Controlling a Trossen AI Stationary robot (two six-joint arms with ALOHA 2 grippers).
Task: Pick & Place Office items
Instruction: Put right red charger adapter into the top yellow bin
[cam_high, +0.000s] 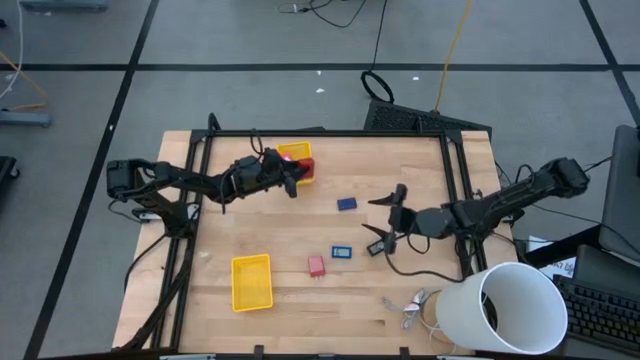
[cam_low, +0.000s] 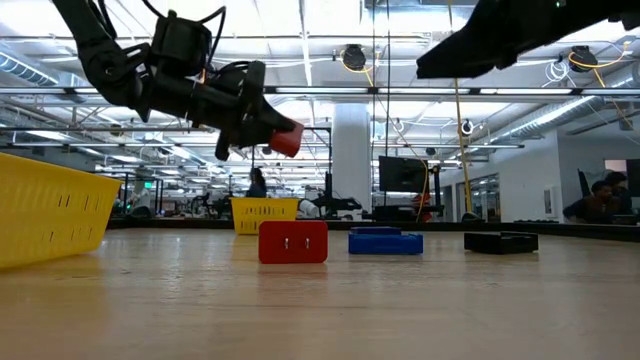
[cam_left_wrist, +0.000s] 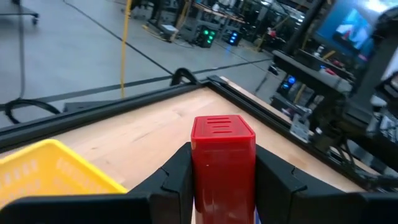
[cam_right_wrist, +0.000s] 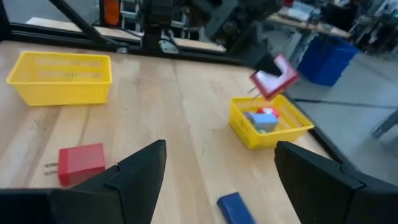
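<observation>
My left gripper (cam_high: 294, 180) is shut on a red blocky piece (cam_left_wrist: 222, 158) and holds it in the air at the far yellow tray (cam_right_wrist: 270, 127), in which a blue and a red piece (cam_right_wrist: 262, 118) lie. My right gripper (cam_high: 378, 224) hangs open above the table's right half, with nothing between its fingers. On the wood lie a red piece with prongs (cam_right_wrist: 81, 163), a blue piece (cam_high: 347, 204), a second blue piece (cam_high: 342, 252) and a black one (cam_low: 500, 240). My left gripper pinches the red piece by two opposite side faces (cam_left_wrist: 198, 168) between its two fingers. The fingers come almost level from the table's left. The piece's ribbed end (cam_left_wrist: 221, 124) sticks out beyond the fingertips. It hangs clear of the table (cam_low: 285, 138).
A second yellow tray (cam_high: 251, 282) stands near the front left. A white bucket (cam_high: 510, 310) stands at the front right corner, with silvery metal bits (cam_high: 412, 306) beside it. A black frame (cam_high: 455, 180) runs along the table's far and side edges.
</observation>
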